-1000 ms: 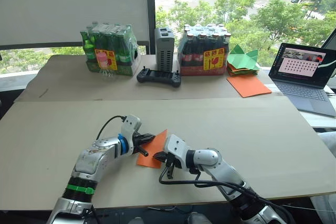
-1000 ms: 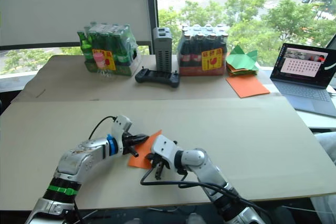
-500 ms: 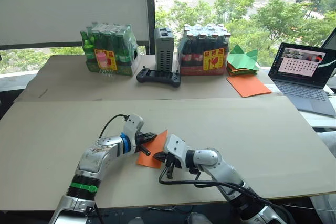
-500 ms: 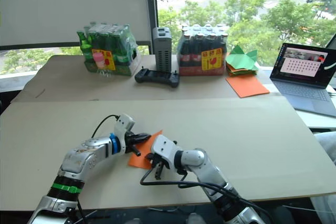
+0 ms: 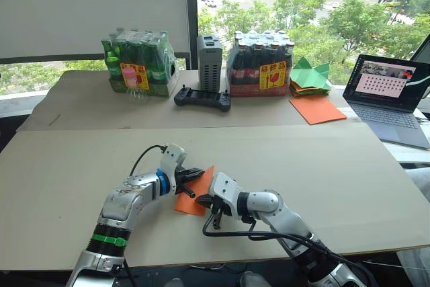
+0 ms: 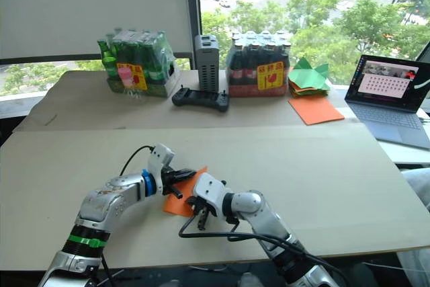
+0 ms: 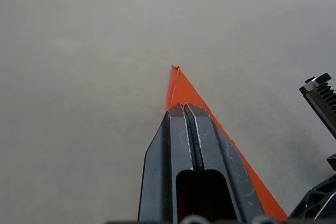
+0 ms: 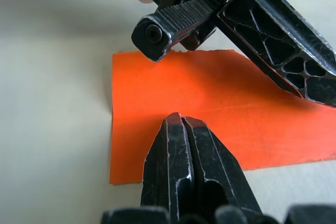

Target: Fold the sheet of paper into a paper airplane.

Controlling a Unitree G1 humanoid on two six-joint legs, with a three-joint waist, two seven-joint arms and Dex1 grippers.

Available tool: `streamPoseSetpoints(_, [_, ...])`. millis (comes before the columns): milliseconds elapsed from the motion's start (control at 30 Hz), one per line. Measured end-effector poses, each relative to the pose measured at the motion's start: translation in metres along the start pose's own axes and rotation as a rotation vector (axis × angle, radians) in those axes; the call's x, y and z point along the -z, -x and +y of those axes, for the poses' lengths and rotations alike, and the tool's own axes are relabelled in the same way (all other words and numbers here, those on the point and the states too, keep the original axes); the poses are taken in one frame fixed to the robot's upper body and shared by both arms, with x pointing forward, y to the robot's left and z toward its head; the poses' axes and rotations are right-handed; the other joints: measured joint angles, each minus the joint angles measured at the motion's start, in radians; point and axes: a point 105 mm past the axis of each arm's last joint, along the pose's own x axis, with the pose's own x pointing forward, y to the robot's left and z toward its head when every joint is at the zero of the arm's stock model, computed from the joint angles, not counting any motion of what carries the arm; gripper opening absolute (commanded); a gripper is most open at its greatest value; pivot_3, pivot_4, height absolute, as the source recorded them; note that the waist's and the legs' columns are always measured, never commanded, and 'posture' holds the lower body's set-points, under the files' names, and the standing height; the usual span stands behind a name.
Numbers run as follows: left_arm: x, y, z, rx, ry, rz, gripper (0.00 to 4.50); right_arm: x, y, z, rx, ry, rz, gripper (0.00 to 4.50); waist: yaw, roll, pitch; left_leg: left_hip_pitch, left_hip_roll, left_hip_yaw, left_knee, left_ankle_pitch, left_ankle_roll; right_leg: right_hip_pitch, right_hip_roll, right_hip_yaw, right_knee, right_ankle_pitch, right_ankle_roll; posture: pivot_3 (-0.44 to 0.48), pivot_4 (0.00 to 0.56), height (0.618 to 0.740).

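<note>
The sheet of paper (image 5: 195,192), folded into a pointed orange wedge, lies on the near part of the cardboard-covered table (image 5: 322,166), between the two grippers; its tip points away from the robot. The left gripper (image 5: 194,182) reaches in from the left, its two black fingers (image 7: 190,145) pressed together over the wedge, whose point juts out just beyond their tips; whether they pinch the paper or only lie on it cannot be told. The right gripper (image 5: 205,200) sits at the wedge's right edge, its fingers (image 8: 181,145) closed tight, tips resting on the orange surface beside a faint crease. Along the far edge stand two bottle packs (image 5: 140,62), a grey box (image 5: 209,62), a black controller (image 5: 203,99), green paper shapes (image 5: 310,75), a flat orange sheet (image 5: 318,109) and a laptop (image 5: 392,97).
</note>
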Motion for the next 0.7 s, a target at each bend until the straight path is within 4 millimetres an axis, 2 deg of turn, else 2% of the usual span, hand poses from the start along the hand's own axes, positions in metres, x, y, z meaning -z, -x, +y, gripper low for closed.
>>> streamPoseSetpoints(300, [0.008, -0.002, 0.001, -0.001, -0.045, 0.044, 0.04, 0.000, -0.001, 0.000, 0.002, -0.004, -0.002, 0.00, -0.001, 0.000, 0.000, 0.000, 0.000, 0.000, 0.000, 0.000, 0.000, 0.000, 0.000, 0.000, 0.000, 0.000, 0.000, 0.000, 0.150, 0.740])
streamPoseSetpoints(700, [0.001, -0.021, 0.004, 0.009, -0.084, 0.035, 0.04, 0.000, -0.001, 0.000, 0.005, -0.005, -0.001, 0.00, 0.001, 0.000, 0.000, 0.000, 0.000, 0.000, 0.001, 0.000, 0.000, 0.001, 0.000, 0.000, 0.001, 0.000, 0.000, 0.000, 0.150, 0.740])
